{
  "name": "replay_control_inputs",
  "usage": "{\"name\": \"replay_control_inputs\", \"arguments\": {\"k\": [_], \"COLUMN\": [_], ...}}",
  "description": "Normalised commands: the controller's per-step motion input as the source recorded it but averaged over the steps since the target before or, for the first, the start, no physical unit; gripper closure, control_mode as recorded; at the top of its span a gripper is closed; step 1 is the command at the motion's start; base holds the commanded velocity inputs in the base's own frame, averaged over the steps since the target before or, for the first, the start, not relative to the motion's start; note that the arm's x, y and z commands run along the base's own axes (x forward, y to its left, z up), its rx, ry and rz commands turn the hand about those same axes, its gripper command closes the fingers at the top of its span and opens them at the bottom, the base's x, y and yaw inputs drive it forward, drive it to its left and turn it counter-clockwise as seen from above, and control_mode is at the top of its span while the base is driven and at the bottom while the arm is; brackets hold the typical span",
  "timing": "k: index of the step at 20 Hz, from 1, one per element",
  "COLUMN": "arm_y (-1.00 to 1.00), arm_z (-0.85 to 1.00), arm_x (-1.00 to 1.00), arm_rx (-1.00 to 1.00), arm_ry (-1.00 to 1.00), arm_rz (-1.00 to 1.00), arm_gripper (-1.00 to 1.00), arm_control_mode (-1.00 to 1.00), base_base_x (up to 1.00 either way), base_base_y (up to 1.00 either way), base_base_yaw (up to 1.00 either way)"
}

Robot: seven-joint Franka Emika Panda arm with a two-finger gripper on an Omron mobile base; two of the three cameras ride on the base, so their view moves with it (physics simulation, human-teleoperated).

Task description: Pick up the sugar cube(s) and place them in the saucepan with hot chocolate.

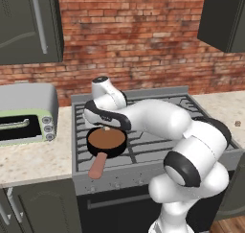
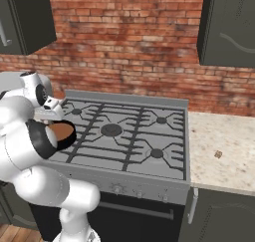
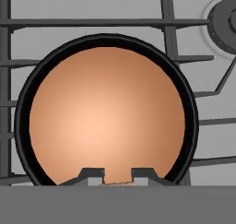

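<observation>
A matt black saucepan (image 1: 106,142) with a smooth brown liquid surface and a salmon-pink handle sits on dull grey metal stove grates (image 2: 124,134). Beside the stove, the bench (image 2: 224,156) looks like speckled stone; behind it rises a rough red brick wall (image 1: 139,40).

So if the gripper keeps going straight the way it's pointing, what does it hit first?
Probably the brown liquid in the saucepan: the gripper points straight down into it, with a small pale piece between its fingertips.
</observation>
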Motion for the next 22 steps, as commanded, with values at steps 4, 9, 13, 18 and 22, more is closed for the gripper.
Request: {"name": "replay_control_inputs", "arguments": {"k": [4,9,13,18,22], "arm_y": [0.25,0.07,-0.04,0.00,0.00], "arm_z": [0.00,-0.05,-0.14,-0.21,-0.18], "arm_x": [0.25,0.21,0.02,0.06,0.00], "arm_rx": [0.00,0.00,0.00,0.00,0.00], "arm_ry": [0.01,0.02,0.00,0.00,0.00], "arm_rz": [0.00,0.02,0.02,0.00,0.00], "arm_gripper": [1.00,1.00,1.00,1.00,1.00], "arm_control_mode": [-1.00,-1.00,-1.00,-1.00,-1.00], "base_base_x": [0.00,0.00,0.00,0.00,0.00], "base_base_y": [0.00,0.00,0.00,0.00,0.00], "base_base_yaw": [0.00,0.00,0.00,0.00,0.00]}}
